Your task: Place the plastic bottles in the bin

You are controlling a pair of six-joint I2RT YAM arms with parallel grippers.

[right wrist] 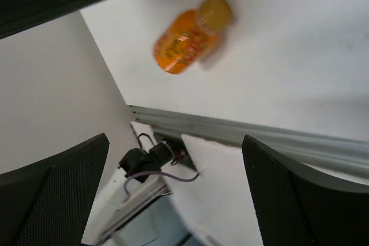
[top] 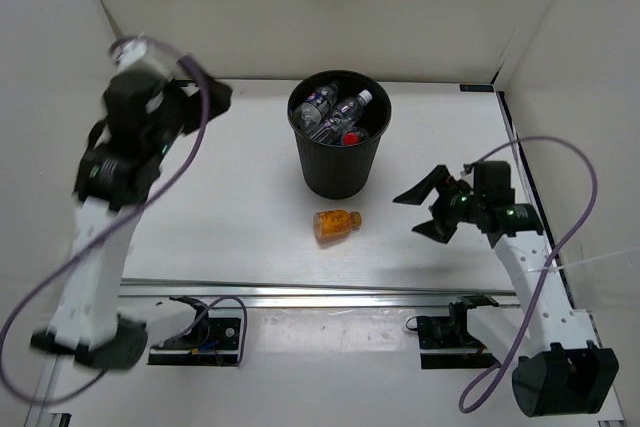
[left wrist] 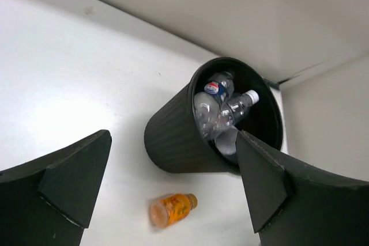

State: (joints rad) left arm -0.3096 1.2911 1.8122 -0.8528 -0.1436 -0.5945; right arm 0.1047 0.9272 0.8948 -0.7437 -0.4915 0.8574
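Observation:
The black bin [top: 339, 162] stands mid-table with several plastic bottles inside: a blue-labelled one [top: 321, 100], a white-capped one [top: 352, 106] and a red-capped one [top: 350, 135]. A stubby orange bottle [top: 336, 224] lies on its side just in front of the bin. My left gripper [top: 205, 99] hangs open and empty, high up to the left of the bin. In the left wrist view the left gripper [left wrist: 173, 194] looks down on the bin [left wrist: 173, 142] and the orange bottle [left wrist: 172, 209]. My right gripper [top: 428, 209] is open, right of the orange bottle [right wrist: 187, 44], with nothing between its fingers [right wrist: 282, 188].
White walls close in the table on the left, back and right. A metal rail [top: 330, 292] runs along the near edge, with the arm bases and purple cables [top: 560, 147] in front of it.

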